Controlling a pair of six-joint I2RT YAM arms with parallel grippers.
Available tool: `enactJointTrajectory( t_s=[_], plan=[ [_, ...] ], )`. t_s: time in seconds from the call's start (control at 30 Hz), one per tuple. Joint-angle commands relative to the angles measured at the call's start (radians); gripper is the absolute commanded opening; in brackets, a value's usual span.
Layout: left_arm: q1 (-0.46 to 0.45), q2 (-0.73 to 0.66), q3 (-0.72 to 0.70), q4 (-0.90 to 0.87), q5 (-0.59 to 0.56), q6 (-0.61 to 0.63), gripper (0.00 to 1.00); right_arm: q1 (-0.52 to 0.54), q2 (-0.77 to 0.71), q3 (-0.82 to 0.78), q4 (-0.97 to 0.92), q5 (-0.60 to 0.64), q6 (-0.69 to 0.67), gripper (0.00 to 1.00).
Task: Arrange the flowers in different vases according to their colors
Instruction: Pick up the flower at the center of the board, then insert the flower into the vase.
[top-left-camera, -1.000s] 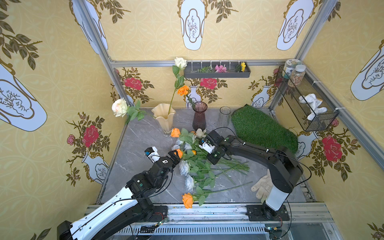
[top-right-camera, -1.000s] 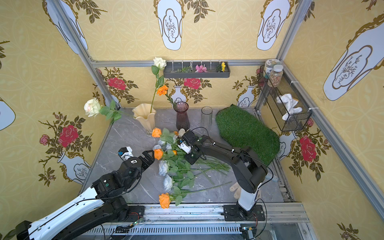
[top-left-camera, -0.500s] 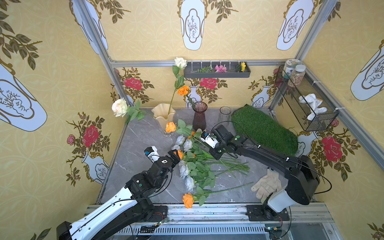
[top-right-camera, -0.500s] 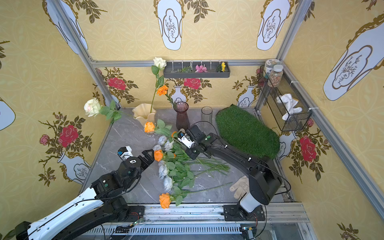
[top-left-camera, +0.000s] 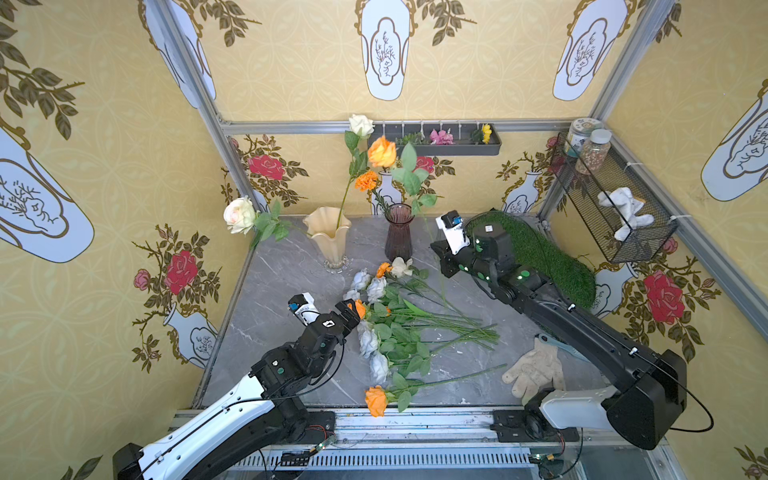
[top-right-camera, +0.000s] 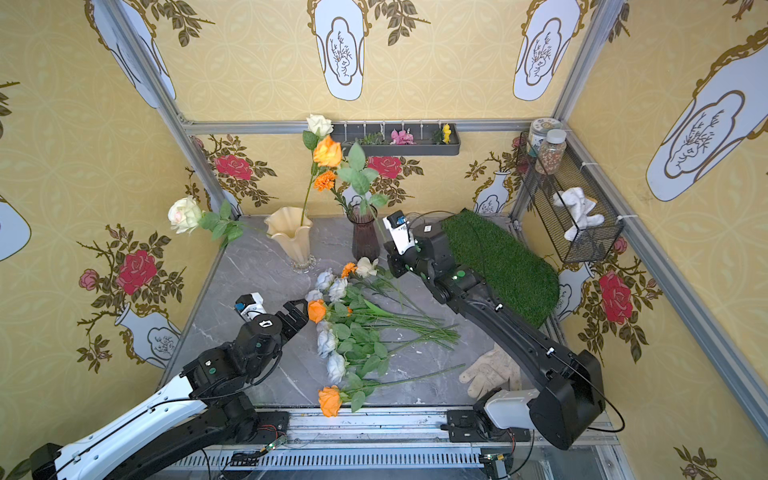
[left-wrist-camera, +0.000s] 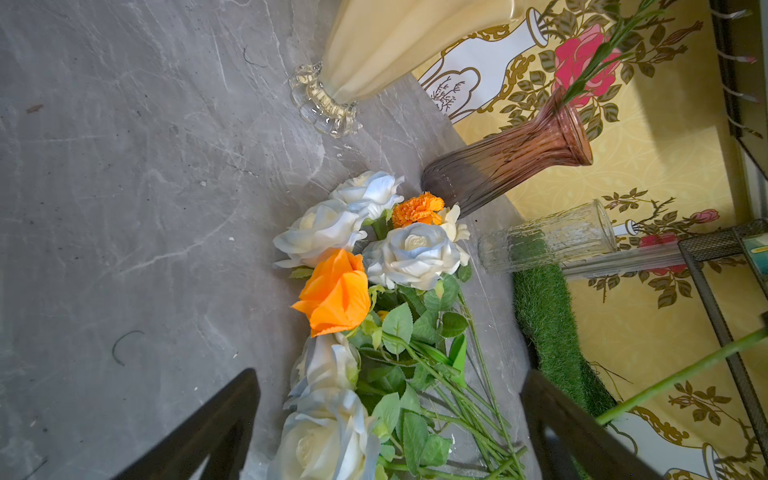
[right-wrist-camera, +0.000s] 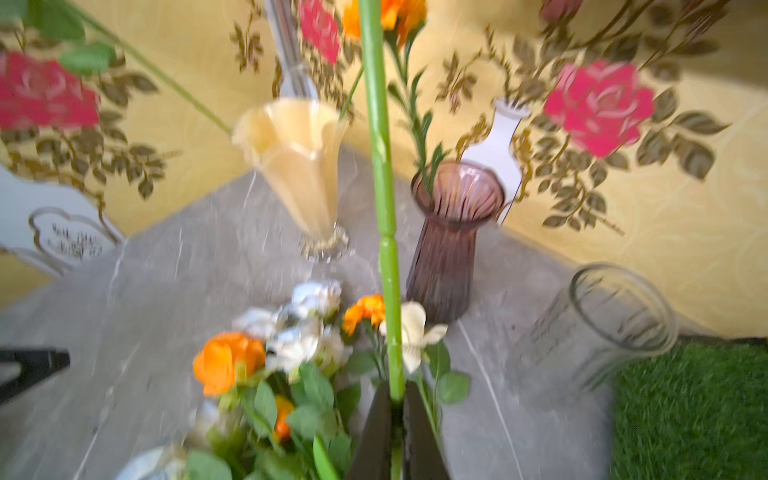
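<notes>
My right gripper (right-wrist-camera: 397, 401) is clamping the green stem (right-wrist-camera: 380, 145) of an orange rose (top-left-camera: 381, 151). The right wrist view, though blurred, is showing the jaws pinched on it, which the top views are not making out. In both top views I am seeing what that wrist camera cuts off: the bloom is standing high near the back wall, close above the marigold (top-left-camera: 366, 180) sitting in the purple vase (top-left-camera: 398, 237). My left gripper (top-left-camera: 353, 309) is gaping wide, well above the table (top-left-camera: 282, 282). A second orange rose (left-wrist-camera: 336, 293) is lying just ahead of its fingers (left-wrist-camera: 239, 390), at the edge of the pile of flowers (top-left-camera: 399, 332).

The clear glass vase (left-wrist-camera: 548, 245) is showing only in the wrist views, between the purple vase and the grass mat (top-left-camera: 552, 257); in both top views my right arm is covering it. The cream-yellow vase (top-left-camera: 328, 241) is carrying two cream-white roses (top-left-camera: 361, 124), one upright and one leaning far toward the left wall. In the right wrist view the held stem is crossing between the cream-yellow and purple vases and over a pale bloom in the pile. A lone orange rose (top-left-camera: 376, 400) is lying near the front edge, a glove (top-left-camera: 536, 370) is lying beside my right arm, and a wire basket (top-left-camera: 615, 216) is hanging on the right wall.
</notes>
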Motion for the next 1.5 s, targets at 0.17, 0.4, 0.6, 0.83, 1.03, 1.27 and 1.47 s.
enactJointTrajectory(
  t_s=[0.17,0.4,0.6,0.83,1.03,1.27,1.47],
  plan=[
    [0.001,0.007,-0.002,0.031,-0.009,0.021,1.00,-0.039,0.213,0.280,0.395,0.024,0.040,0.00],
    [0.002,0.013,-0.007,0.049,-0.014,0.029,1.00,-0.045,0.439,0.542,0.522,0.036,0.021,0.00],
    [0.003,0.035,0.000,0.065,-0.010,0.046,1.00,-0.045,0.603,0.698,0.558,0.034,0.026,0.00],
    [0.006,0.041,0.001,0.070,-0.014,0.053,1.00,-0.044,0.707,0.678,0.610,0.053,0.011,0.00],
    [0.010,0.051,0.002,0.079,-0.013,0.058,1.00,-0.045,0.731,0.579,0.655,0.067,0.018,0.00],
    [0.016,0.059,0.004,0.084,-0.008,0.060,1.00,-0.044,0.735,0.454,0.699,0.088,0.049,0.15],
    [0.017,0.061,0.003,0.089,-0.003,0.063,1.00,-0.040,0.696,0.405,0.671,0.098,0.051,0.74]
  ],
)
